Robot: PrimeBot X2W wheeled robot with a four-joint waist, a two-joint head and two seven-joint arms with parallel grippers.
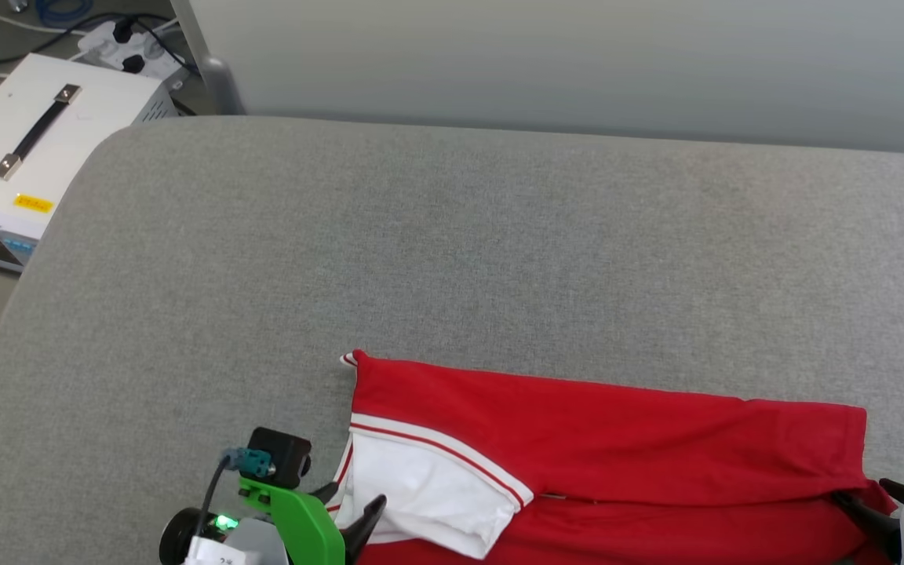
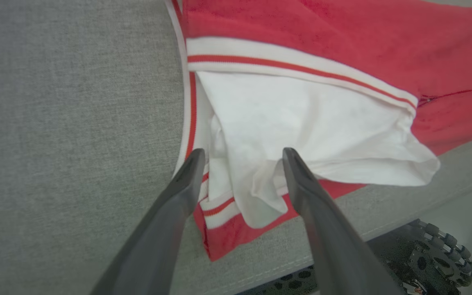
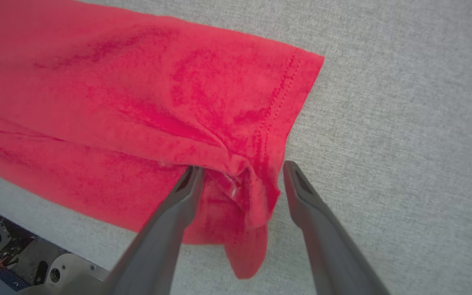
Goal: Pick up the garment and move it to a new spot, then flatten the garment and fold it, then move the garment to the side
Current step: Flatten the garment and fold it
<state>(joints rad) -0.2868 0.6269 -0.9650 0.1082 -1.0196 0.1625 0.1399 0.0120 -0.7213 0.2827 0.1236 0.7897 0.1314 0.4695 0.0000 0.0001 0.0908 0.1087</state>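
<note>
the garment (image 1: 609,439) lies on the table (image 1: 421,235) at its near edge.

grey woven-fabric padded surface (image 1: 452,251); rounded corner at upper left of head frame. lying on it: one red cotton t-shirt with white sleeve and red-and-white striped trim (image 1: 617,424), folded into a long band, lower centre to lower right, close to the surface's near edge, slightly rumpled.

You're looking at soft matt knit cloth on the garment (image 1: 601,424), coarse grey woven fabric on the table (image 1: 452,259), and a smooth white shell with shiny metal handle ends on the far-left case (image 1: 99,110).
</note>
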